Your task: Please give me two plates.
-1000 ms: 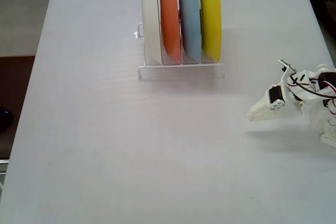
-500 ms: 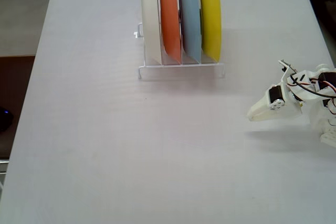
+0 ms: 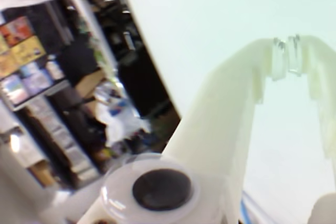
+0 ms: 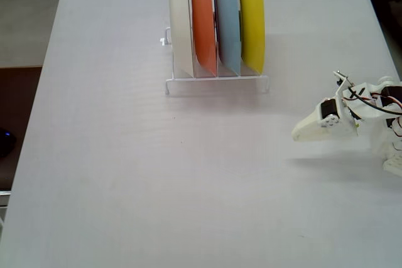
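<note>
In the fixed view a bright yellow plate [image 4: 252,20] and a light blue plate [image 4: 227,22] stand on edge in a white rack [image 4: 217,83] near the table's far side. They are the two rightmost plates. My white gripper [image 4: 296,135] sits low over the table at the right, well below and right of the rack, pointing left. In the wrist view its fingertips [image 3: 286,56] meet with nothing between them, so the gripper [image 3: 286,57] is shut and empty. No plate shows in the wrist view.
An orange plate [image 4: 203,23] and a cream-white plate [image 4: 181,24] fill the rack's left slots. The white table [image 4: 125,174] spreads out in front of the rack. Beyond the table's edge the wrist view shows cluttered shelves [image 3: 47,77].
The gripper has shifted slightly left and lifted a little. The plates have not moved.
</note>
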